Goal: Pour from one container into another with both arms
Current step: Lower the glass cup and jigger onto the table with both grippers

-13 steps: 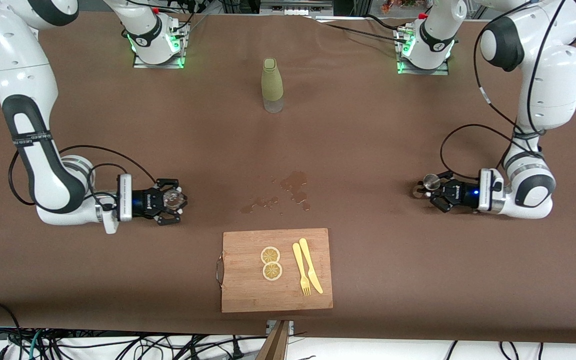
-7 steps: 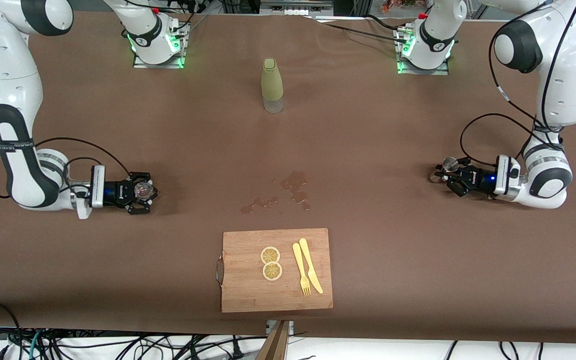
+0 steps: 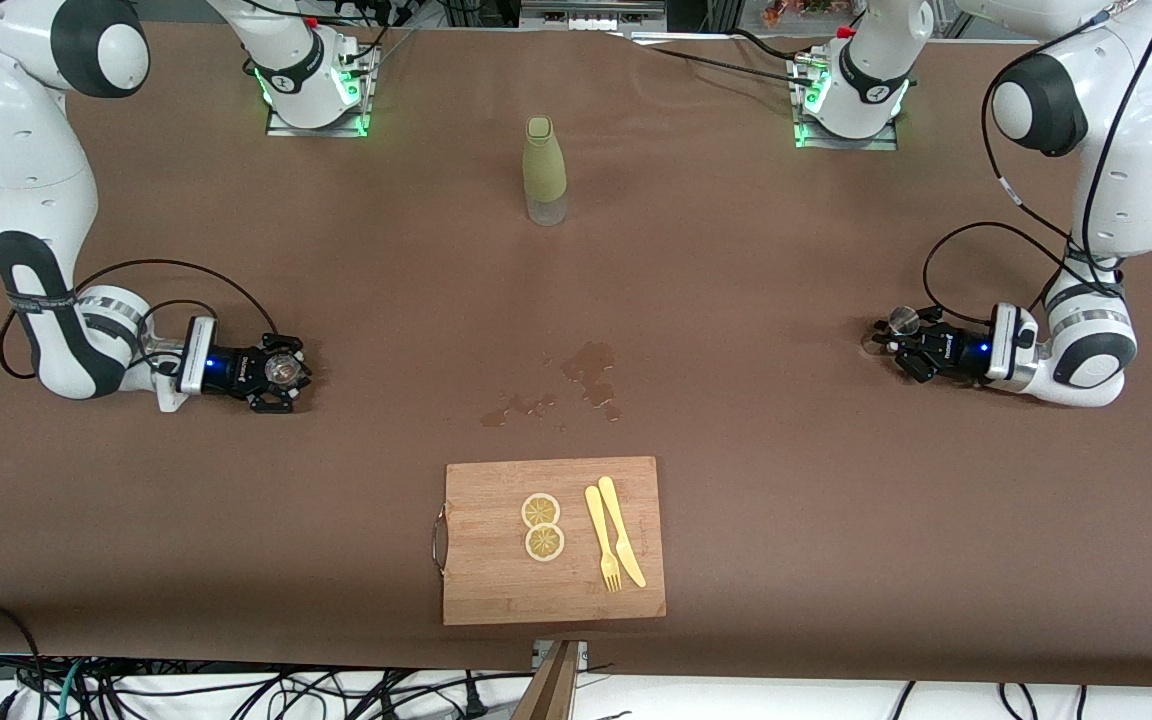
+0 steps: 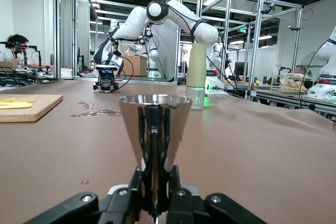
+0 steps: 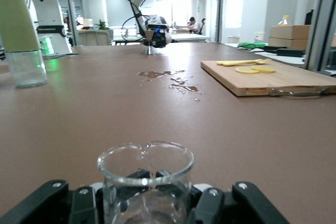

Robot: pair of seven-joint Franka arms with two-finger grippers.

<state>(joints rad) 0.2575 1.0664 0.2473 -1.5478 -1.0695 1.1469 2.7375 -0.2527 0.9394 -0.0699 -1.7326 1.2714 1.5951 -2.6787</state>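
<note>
**Brown table in a workshop hall, two arms low at its ends**

A brown cloth (image 3: 756, 300) covers the table; metal frames and desks fill the hall around it. A wet spill (image 3: 586, 375) darkens the middle, between the green bottle (image 3: 544, 170) and the cutting board (image 3: 553, 540). The right gripper (image 3: 281, 372), low at its arm's end, clasps the glass cup (image 5: 145, 182). The left gripper (image 3: 901, 340), low at its own end, clamps the steel jigger (image 4: 155, 140). Both wrist views cut off the containers' bases.
</note>
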